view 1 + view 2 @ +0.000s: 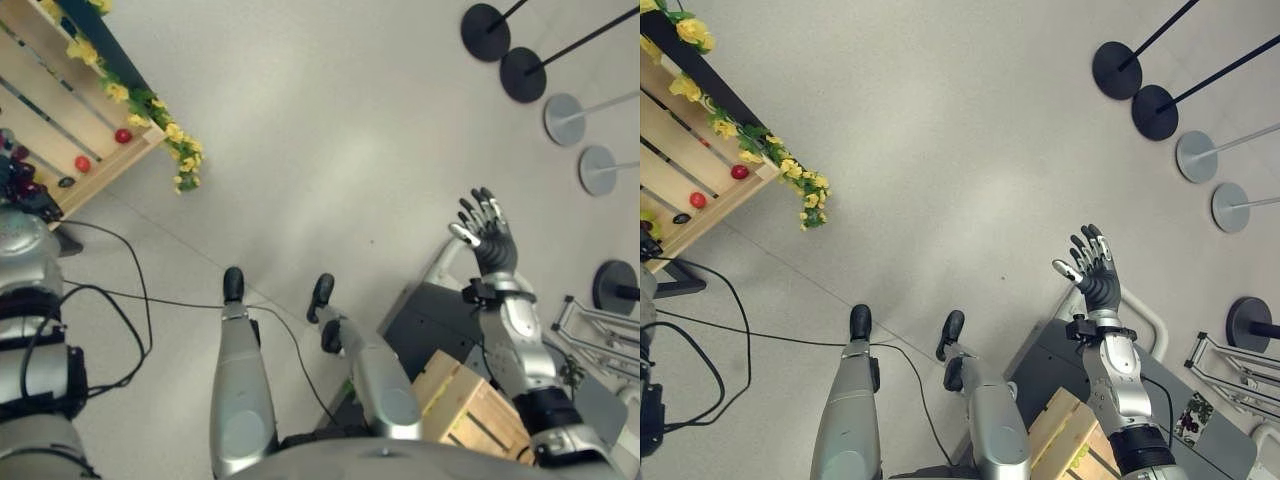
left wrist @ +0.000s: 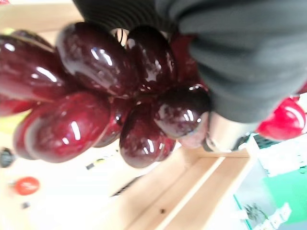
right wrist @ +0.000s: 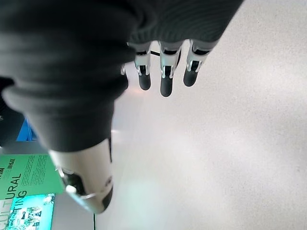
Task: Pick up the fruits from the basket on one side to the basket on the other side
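My left hand (image 2: 240, 72) is curled around a bunch of dark red grapes (image 2: 105, 96), thumb against the lowest grape, above the wooden stand (image 1: 70, 120). Two small red fruits (image 1: 123, 135) sit on the stand's pale slats, yellow flower garland (image 1: 160, 125) along its edge. My right hand (image 1: 487, 232) is raised over bare floor (image 1: 330, 130), fingers (image 3: 165, 72) straight, spread, holding nothing. Wooden crate (image 1: 470, 405) low by my right arm.

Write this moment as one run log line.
left hand: shut on dark red grapes | right hand: open, empty, above floor | wooden crate: by right arm
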